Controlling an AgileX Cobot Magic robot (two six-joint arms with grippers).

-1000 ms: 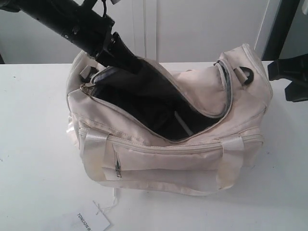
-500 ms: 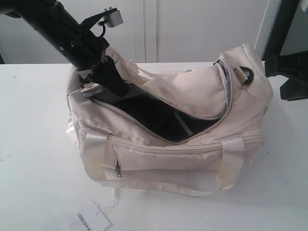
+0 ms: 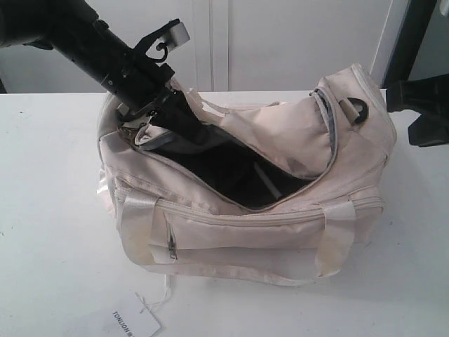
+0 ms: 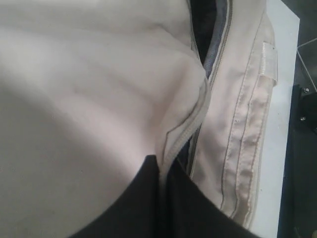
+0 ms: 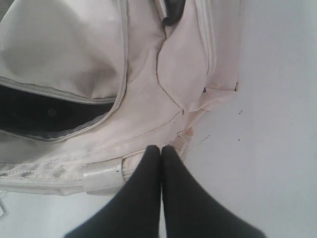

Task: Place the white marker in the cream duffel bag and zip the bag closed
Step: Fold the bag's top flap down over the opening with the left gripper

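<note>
A: Why is the left gripper (image 4: pixel 161 167) at the cream duffel bag's (image 3: pixel 280 232) ten o'clock end?
B: It looks pinched shut on the zipper edge (image 4: pixel 185 131), likely to draw it closed. The white marker isn't plainly visible; a pale sliver (image 3: pixel 264 180) in the lining may be it.
A: Room?
B: The mouth gapes toward three o'clock. There the right gripper (image 5: pixel 161 148) hovers, closed and empty.

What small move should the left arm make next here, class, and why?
Probably draw the left gripper along the zipper of the cream duffel bag toward its far end. Its fingers look closed on the zipper edge at one end, while the bag's mouth gapes wide open. The right gripper hangs shut by the other end, holding nothing.
</note>
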